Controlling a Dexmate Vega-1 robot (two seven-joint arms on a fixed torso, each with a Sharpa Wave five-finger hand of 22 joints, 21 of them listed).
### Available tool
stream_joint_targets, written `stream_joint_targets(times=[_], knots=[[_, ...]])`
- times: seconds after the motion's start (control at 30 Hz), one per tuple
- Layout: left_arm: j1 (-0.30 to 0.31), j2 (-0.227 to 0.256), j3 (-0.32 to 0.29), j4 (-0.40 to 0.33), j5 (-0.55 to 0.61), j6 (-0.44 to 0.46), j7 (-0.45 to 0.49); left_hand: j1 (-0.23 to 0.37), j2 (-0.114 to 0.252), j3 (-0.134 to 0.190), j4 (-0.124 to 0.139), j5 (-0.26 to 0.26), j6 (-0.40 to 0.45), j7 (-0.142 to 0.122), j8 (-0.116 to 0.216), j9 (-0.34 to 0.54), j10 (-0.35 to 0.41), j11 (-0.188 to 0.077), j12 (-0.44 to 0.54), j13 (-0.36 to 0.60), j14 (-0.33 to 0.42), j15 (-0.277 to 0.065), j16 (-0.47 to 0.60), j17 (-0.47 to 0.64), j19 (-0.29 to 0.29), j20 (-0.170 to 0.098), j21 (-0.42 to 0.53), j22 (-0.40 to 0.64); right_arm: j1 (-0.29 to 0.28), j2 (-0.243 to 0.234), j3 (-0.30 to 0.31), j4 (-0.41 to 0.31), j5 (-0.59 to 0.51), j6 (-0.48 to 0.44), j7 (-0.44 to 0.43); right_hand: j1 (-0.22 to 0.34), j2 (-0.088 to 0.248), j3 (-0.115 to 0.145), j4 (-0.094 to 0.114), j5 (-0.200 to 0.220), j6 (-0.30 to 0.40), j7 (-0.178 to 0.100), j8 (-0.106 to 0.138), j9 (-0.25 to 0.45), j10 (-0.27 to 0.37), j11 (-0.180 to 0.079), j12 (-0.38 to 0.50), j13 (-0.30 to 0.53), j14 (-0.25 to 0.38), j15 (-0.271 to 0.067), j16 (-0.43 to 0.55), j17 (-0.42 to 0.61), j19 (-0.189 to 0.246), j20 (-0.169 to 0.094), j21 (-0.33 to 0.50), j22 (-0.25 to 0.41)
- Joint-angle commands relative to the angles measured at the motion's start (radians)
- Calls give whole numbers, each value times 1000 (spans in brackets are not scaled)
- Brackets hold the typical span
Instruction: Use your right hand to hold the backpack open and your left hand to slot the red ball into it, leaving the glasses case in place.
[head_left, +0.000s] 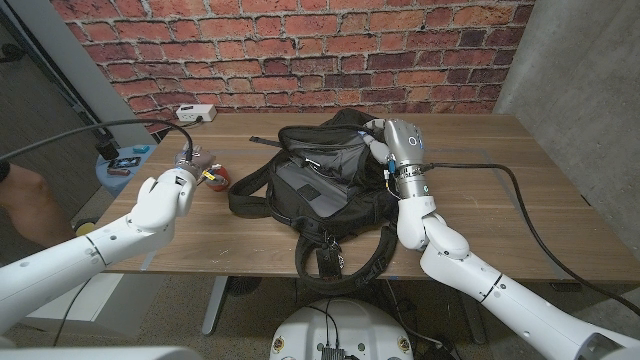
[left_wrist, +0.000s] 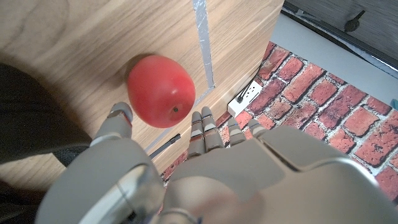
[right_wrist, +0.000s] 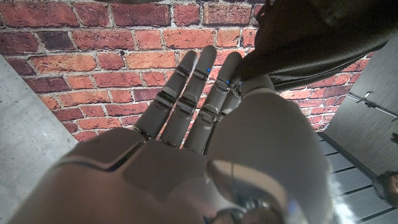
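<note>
The black backpack (head_left: 310, 180) lies mid-table with its mouth gaping upward. My right hand (head_left: 385, 135) is at the far right rim of that mouth. In the right wrist view its fingers (right_wrist: 186, 93) reach out straight, and a fold of the backpack (right_wrist: 311, 37) is caught between the thumb and a finger. The red ball (head_left: 218, 180) sits on the wood left of the bag. My left hand (head_left: 185, 165) hovers just beside the red ball (left_wrist: 158, 90), thumb and fingers (left_wrist: 205, 127) apart and holding nothing. A dark brown glasses case (head_left: 203, 158) lies partly hidden behind that hand.
A white power strip (head_left: 195, 113) lies at the table's far left edge, also seen as the power strip (left_wrist: 245, 96) in the left wrist view. A strip of tape (left_wrist: 202, 37) runs across the wood. A blue stool (head_left: 120, 165) stands left of the table. Cables trail from both arms.
</note>
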Motion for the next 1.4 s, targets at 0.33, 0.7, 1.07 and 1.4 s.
stream_joint_targets(times=[0.33, 0.7, 1.07, 1.4], knots=[[58, 45, -28, -54, -26, 60, -12, 12, 2, 4, 3, 5, -7, 0, 7, 3, -5, 2, 5, 6, 14, 4, 4, 4, -40, 0, 5, 3, 6, -1, -4, -2, -3, -7, 9, 19, 14, -7, 0, 5, 11, -6, 6, 5, 8, -1, -3, 1, 13, -77, -6, 6, -5, -73, 9, 1], [64, 44, -29, -38, -37, 73, 16, 14, 2, 5, 4, 5, -24, 8, 4, 3, -20, 12, 2, 7, 12, 13, 1, 4, -39, 4, 4, 3, 15, 7, -14, 4, -5, -10, 20, 20, 16, -9, 1, 5, 11, -6, 5, 5, 8, 0, -3, 4, 15, -77, -9, 9, -5, -72, 9, 1], [12, -9, 4, 31, -25, 60, 64, 17, 2, 6, 4, 5, -48, 16, 1, 3, -37, 20, 0, 6, 6, 27, -2, 4, -30, 12, 4, 3, 21, 10, -17, 5, -6, -22, 30, 21, 15, -13, 0, 5, 12, -6, 5, 5, 11, 0, -5, 1, 17, -77, -12, 12, -6, -72, 10, 1], [-37, -41, 37, 81, -31, 28, 62, 21, 4, 7, 4, 6, -55, 17, 3, 2, -23, 22, 9, 6, 19, 25, 2, 4, -16, 17, 8, 3, 27, 14, -19, 6, -7, -39, 39, 21, 17, -14, 1, 5, 12, -6, 4, 5, 12, 0, -5, 2, 17, -77, -16, 12, -5, -71, 10, 1]])
